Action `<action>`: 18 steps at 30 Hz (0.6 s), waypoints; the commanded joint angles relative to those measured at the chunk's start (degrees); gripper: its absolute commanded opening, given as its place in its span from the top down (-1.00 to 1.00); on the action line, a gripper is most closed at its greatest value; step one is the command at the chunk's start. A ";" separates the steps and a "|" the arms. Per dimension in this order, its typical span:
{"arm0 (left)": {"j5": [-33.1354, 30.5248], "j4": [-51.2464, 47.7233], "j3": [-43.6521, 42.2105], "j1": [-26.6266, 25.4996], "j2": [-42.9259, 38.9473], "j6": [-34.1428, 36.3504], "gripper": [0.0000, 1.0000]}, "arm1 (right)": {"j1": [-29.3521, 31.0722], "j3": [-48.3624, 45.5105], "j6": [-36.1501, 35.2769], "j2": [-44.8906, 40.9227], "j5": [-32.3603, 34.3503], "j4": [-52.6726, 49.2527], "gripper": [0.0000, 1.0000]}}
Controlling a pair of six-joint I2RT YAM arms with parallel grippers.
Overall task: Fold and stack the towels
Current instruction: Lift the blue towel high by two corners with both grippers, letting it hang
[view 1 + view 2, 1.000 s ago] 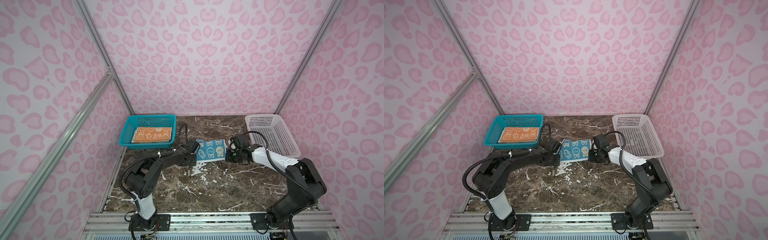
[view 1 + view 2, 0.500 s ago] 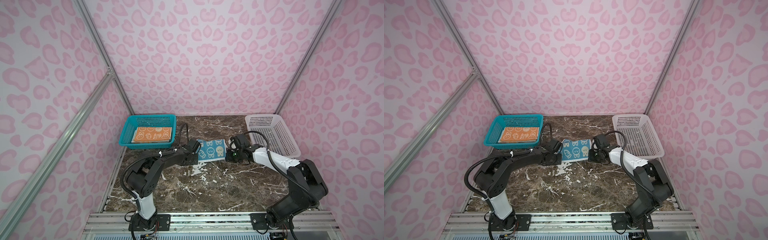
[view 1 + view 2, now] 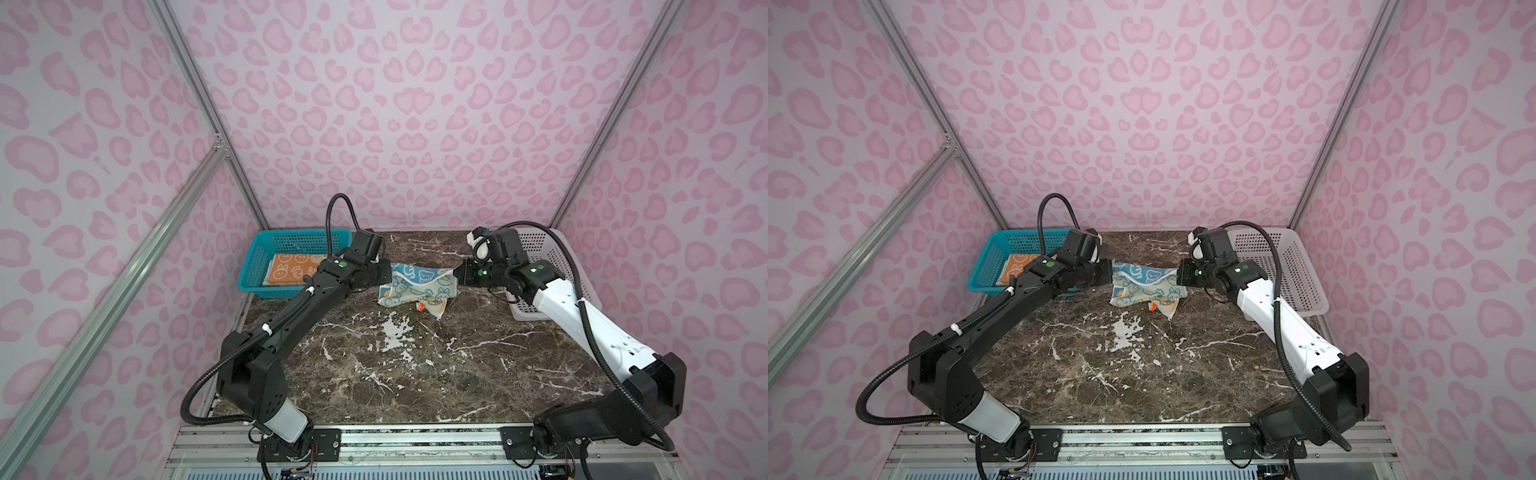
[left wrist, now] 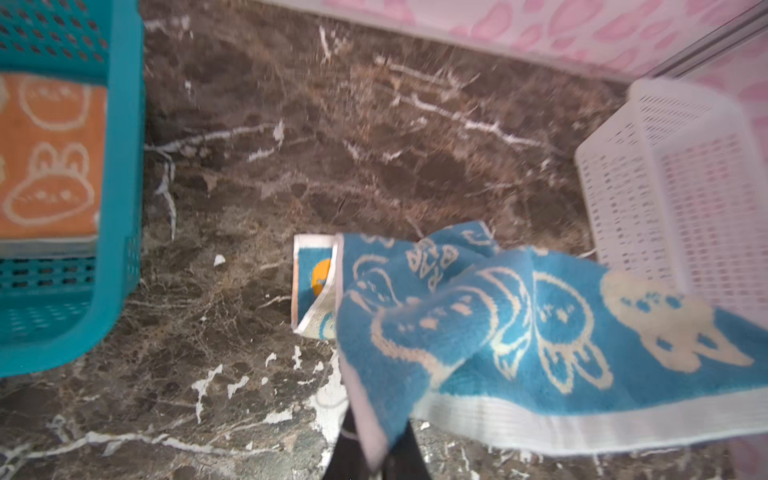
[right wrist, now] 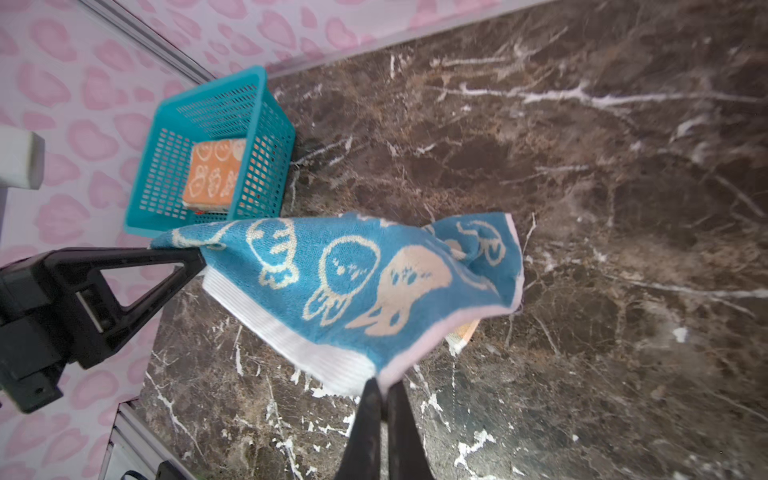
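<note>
The left claw [image 3: 389,277] is pressed together on one end of the blue towel [image 3: 415,286]. The left wrist view shows its dark fingers [image 4: 409,451] closed over the towel's pale hem. In the right wrist view the same claw [image 5: 198,254] is seen from the side, pinching the towel's edge.

The right claw [image 3: 455,274] is also pressed together. Its two fingers [image 5: 365,415] nip the pale border at the opposite end of the towel [image 5: 353,282].

The blue towel hangs between the two claws in both top views [image 3: 1144,284]. Its upper edge sags from one claw to the other, and the rest droops in loose folds below and in front of them. Cream rabbit faces show on the blue side, and a paler side shows on the lower folds. I cannot tell whether the lowest fold touches the tabletop [image 3: 395,374].

Under the span, near the left claw, a cream-edged lower corner of the held towel shows a blue and orange patch [image 4: 312,282].

The orange towel [image 3: 291,270] lies flat in the teal basket [image 3: 253,266], on the outer side of the left claw, away from the right claw. The white basket [image 3: 557,257] stands on the outer side of the right claw, behind its wrist.
</note>
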 commanded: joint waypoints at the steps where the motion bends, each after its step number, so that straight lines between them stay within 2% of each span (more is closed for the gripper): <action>1: 3.33 -3.72 4.23 0.49 -4.54 -0.59 0.94 | 0.28 4.97 -2.74 -2.59 -0.41 -5.79 1.00; 4: 4.84 -3.62 5.96 0.49 -10.10 -0.69 0.94 | 1.30 9.47 -4.90 -6.99 -1.24 -7.70 1.00; 8: 7.78 -2.51 4.77 0.49 -19.09 -1.42 0.95 | 4.29 9.57 -7.19 -15.40 -1.02 -6.91 1.00; 11: 10.03 -3.13 4.45 0.33 -24.44 -2.25 0.95 | 4.89 10.65 -8.10 -19.44 -3.43 -7.51 1.00; 15: 12.15 -6.59 7.52 0.31 -28.62 -4.36 0.95 | 5.07 14.34 -9.09 -21.57 -6.83 -9.04 1.00; 18: 12.61 -8.81 11.65 0.40 -28.30 -6.42 0.95 | 4.91 18.26 -9.03 -20.94 -5.41 -9.52 1.00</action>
